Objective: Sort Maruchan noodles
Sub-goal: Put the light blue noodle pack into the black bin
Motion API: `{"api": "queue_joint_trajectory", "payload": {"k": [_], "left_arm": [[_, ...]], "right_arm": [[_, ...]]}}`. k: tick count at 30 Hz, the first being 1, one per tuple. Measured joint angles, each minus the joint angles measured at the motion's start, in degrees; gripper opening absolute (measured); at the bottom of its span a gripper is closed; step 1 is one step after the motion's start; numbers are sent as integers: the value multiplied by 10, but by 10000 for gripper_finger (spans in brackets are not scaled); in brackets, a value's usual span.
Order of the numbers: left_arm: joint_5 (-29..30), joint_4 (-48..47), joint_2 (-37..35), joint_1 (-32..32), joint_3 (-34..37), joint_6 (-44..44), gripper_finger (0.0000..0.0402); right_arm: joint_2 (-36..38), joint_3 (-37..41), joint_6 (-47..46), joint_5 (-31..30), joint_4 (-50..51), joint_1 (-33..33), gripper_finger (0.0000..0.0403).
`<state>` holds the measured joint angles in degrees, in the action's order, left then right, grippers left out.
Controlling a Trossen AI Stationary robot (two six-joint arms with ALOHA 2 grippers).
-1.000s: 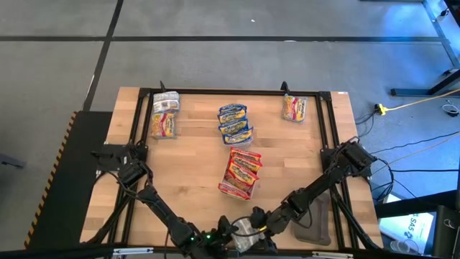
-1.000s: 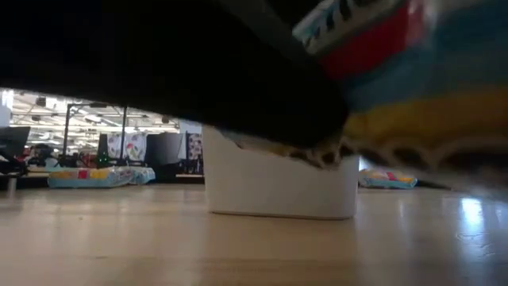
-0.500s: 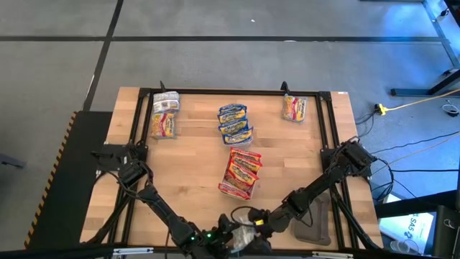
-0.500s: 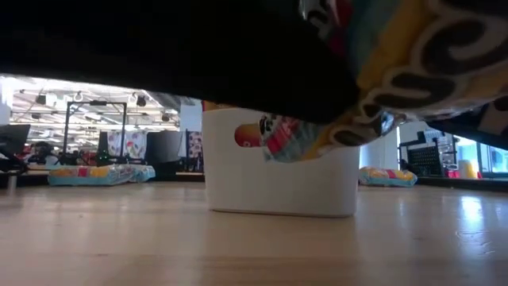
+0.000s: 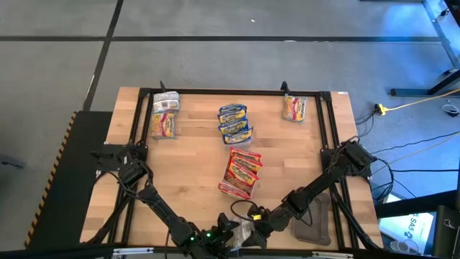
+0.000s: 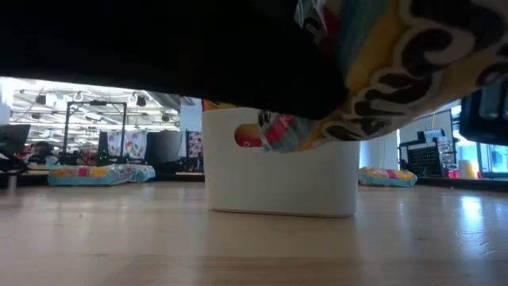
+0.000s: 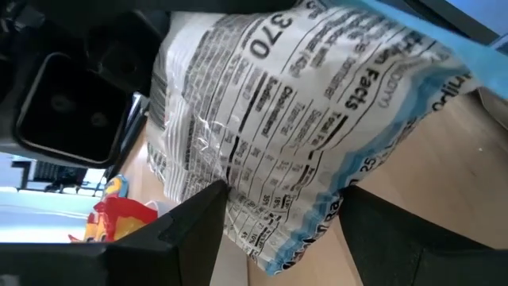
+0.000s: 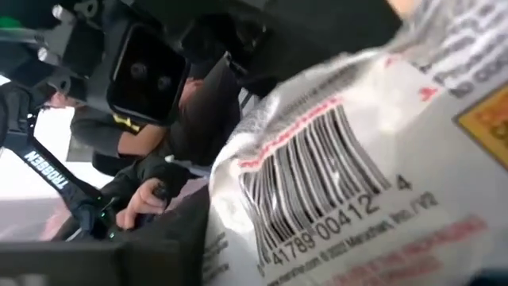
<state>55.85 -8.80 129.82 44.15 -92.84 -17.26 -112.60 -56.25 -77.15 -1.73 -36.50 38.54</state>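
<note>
A noodle packet [image 5: 243, 232] is being gripped near the desk [image 5: 194, 165] front edge, apparently by both grippers' fingers [image 7: 182, 230].

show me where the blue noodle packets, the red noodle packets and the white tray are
blue noodle packets [image 5: 235, 124], high view, on the middle packet of the stack.
red noodle packets [image 5: 241, 173], high view, on the middle of the pile.
white tray [image 6: 279, 179], low view, on its bare front wall.

Noodle packets [image 5: 236, 124] in four sorted piles
</note>
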Motion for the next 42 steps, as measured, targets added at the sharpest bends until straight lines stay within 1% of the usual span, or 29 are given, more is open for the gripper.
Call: {"api": "queue_joint_trajectory", "payload": {"k": [3, 5, 8, 12, 14, 17, 19, 21, 25, 28, 31, 35, 40, 42], "left_arm": [[12, -1, 0, 5, 0, 0, 231], [27, 1, 0, 10, 0, 4, 231], [50, 16, 0, 22, 0, 7, 231], [81, 56, 0, 35, 0, -6, 231], [108, 90, 0, 42, -1, -39, 231], [164, 155, 0, 47, 0, -104, 231], [204, 214, -1, 48, 0, -165, 231], [219, 272, -1, 45, 0, -231, 231], [217, 362, -1, 32, 0, -332, 231], [214, 410, -1, 21, -1, -397, 231], [196, 415, -1, 14, -22, -446, 231], [177, 401, -1, 8, -51, -493, 231], [145, 394, -1, 1, -66, -508, 231], [143, 394, -1, -2, -66, -506, 231]], "right_arm": [[0, 0, -11, 23, 1, 0, 173], [0, 0, -10, 41, 0, 4, 163], [8, 0, -2, 63, 2, 11, 162], [33, 4, 34, 108, 4, 21, 166], [55, 13, 63, 127, 4, 26, 164], [97, 30, 104, 164, -2, 32, 155], [122, 43, 122, 180, 0, 33, 149], [140, 52, 133, 184, 5, 26, 145], [169, 65, 137, 206, 3, 9, 144], [185, 75, 126, 226, 5, -1, 144], [197, 80, 112, 244, 6, -12, 143], [206, 81, 99, 284, 0, -30, 143], [206, 82, 76, 321, -44, -56, 143], [206, 82, 67, 336, -55, -67, 143]]}}
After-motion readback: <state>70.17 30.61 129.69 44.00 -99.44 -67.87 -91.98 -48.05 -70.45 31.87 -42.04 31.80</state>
